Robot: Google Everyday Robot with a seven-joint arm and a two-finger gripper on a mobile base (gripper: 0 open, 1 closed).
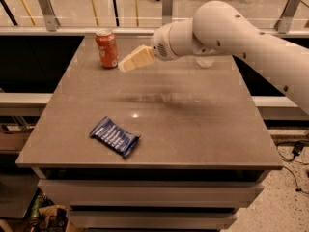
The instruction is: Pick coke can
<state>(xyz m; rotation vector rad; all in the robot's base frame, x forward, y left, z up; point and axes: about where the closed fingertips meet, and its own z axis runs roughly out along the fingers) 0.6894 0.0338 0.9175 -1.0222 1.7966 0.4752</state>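
Hovering pincer [123,65] above surface [193,120], just beside coke can [106,48], not touching. Pincer wide or narrow: cannot tell. Can upright near far corner of surface. To do well: line up on can's middle, come in level and slow so I don't tip it, then close only once can's body sits inside. Blue packet [114,136] well apart, no obstacle.
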